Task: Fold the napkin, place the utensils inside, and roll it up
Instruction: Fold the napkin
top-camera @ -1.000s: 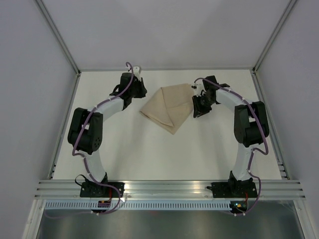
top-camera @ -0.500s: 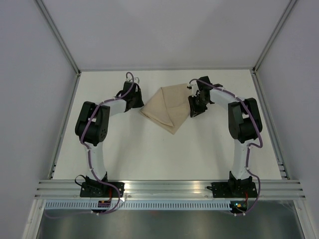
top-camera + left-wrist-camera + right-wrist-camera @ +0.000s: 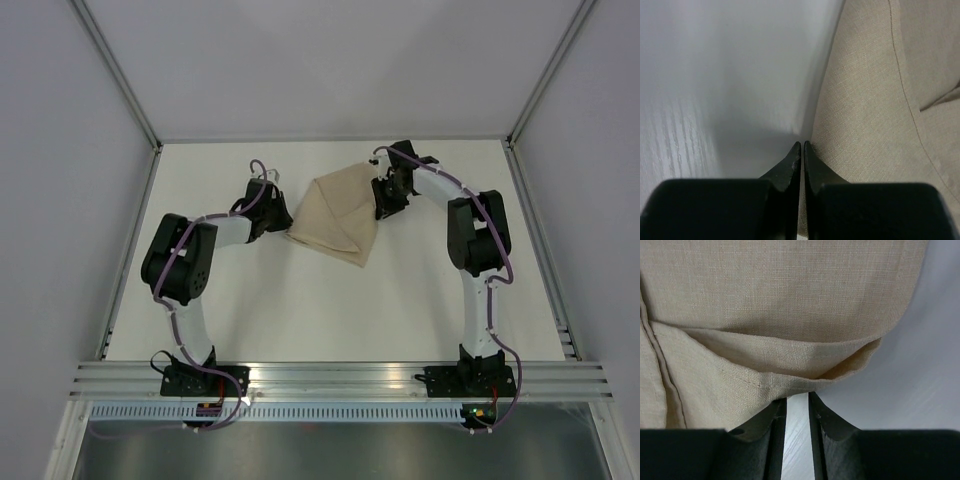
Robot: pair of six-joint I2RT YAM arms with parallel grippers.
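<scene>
The beige napkin point(image 3: 335, 215) lies folded into a rough four-sided shape at the back middle of the table. In the left wrist view, the napkin point(image 3: 875, 100) fills the right side. My left gripper point(image 3: 281, 222) is low at its left corner. Its jaws are shut, and the left gripper's tips point(image 3: 802, 145) touch the cloth's edge. My right gripper point(image 3: 379, 208) is at the napkin's upper right corner. It is open by a narrow gap, and its tips point(image 3: 797, 397) sit just under a raised fold of the napkin point(image 3: 780, 300). No fork is in view.
The white table point(image 3: 300, 310) is bounded by grey walls and a metal rail point(image 3: 340, 380) at the near edge, where both arm bases stand.
My left gripper has come down and toward the near edge to the napkin's left corner. My right gripper has moved up and left to its upper right corner. The napkin has shifted slightly.
</scene>
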